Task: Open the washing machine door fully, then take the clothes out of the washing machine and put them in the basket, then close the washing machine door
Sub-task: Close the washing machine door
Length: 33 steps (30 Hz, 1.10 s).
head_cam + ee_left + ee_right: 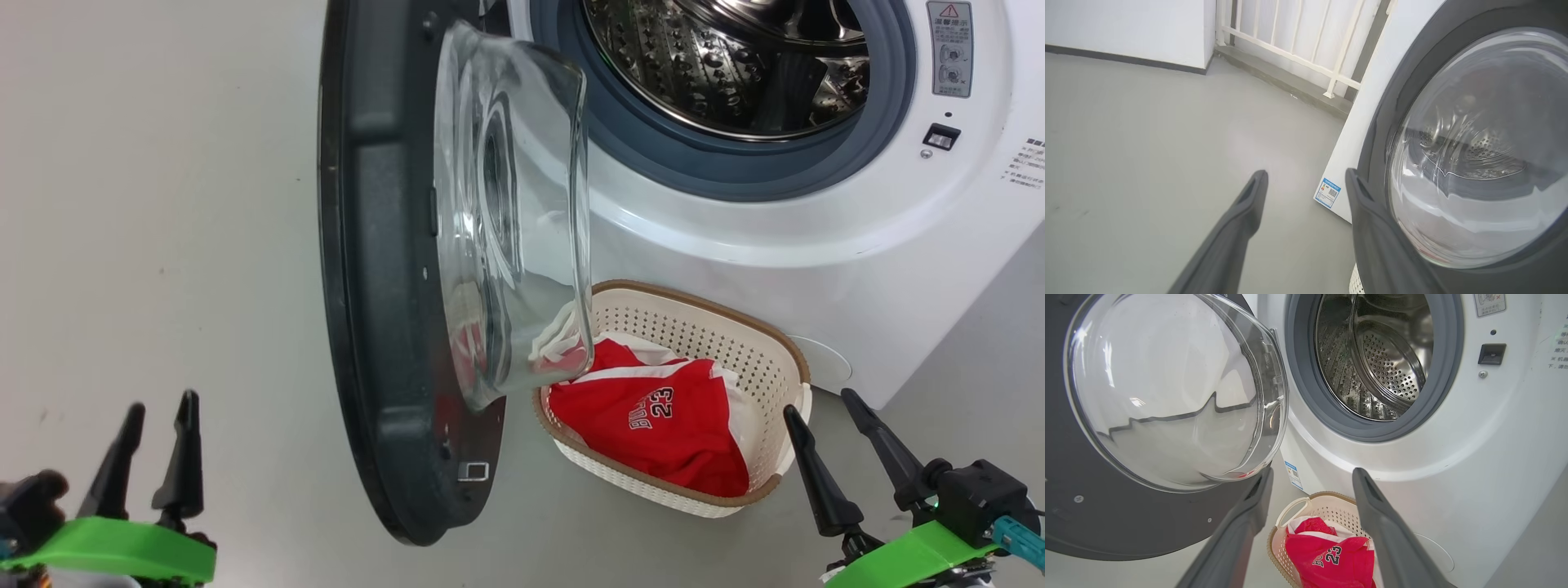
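Nearest, at the lower left of the head view, the left gripper (162, 402) was held over the bare floor (163, 204) with its fingers apart and nothing between them. In its wrist view it (1305, 173) was pointed past the outer face of the door (1384, 122), a placing judged suited to pushing that door shut. At the lower right, the right gripper (820, 402) was likewise parted and empty, and was kept just clear of the basket (694, 327).

The basket had been set on the floor against the foot of the machine (735, 237), below the opening, presumably so that a load could be dropped straight down. The clothes (653, 416) were lying in it, with the red "23" jersey uppermost and white cloth at the edges.

The door (367, 245) was seen nearly edge-on, swung well out, with its glass bowl overhanging the basket's left end. Beyond, within the grey-blue gasket (653, 155), no cloth could be made out in the visible part of the drum (718, 65). Only the closing was therefore judged to remain.
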Motion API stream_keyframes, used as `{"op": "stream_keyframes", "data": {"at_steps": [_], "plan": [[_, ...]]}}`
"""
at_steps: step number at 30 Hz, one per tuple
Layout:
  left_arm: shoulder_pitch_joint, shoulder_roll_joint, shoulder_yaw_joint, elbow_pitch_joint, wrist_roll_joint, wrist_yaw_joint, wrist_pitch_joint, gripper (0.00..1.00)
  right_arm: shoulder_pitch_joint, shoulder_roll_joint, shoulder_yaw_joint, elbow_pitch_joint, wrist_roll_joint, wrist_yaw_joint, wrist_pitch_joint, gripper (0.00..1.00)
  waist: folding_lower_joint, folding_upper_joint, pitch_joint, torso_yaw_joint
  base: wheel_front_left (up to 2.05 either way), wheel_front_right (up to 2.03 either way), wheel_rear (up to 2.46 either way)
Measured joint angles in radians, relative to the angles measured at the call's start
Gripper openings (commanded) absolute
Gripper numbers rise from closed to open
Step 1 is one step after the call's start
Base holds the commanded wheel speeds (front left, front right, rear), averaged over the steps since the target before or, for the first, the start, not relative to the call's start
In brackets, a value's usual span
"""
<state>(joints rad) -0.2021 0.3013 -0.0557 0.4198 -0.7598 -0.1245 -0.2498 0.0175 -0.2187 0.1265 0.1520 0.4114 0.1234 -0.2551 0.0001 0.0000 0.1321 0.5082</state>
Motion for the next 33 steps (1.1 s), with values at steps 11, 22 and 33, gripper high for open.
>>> {"op": "stream_keyframes", "data": {"at_steps": [11, 22, 33], "plan": [[0.076, -0.189, 0.214, -0.212, 0.485, 0.002, 0.000, 1.00, 0.000, 0.001, -0.005, -0.002, -0.001, 0.000, 0.000, 1.00, -0.0001, 0.0001, -0.002, -0.007, 0.00, 0.00, 0.00], [0.108, -0.253, 0.258, -0.235, 0.571, 0.000, -0.003, 1.00, 0.000, 0.003, -0.010, -0.003, -0.007, 0.000, 0.000, 1.00, 0.0000, 0.0000, -0.001, -0.010, 0.00, 0.00, 0.00], [0.118, -0.254, 0.247, -0.235, 0.573, -0.001, -0.003, 1.00, 0.000, 0.004, -0.011, -0.002, -0.008, 0.000, 0.000, 1.00, 0.0000, 0.0000, 0.000, -0.012, 0.00, 0.00, 0.00]]}}
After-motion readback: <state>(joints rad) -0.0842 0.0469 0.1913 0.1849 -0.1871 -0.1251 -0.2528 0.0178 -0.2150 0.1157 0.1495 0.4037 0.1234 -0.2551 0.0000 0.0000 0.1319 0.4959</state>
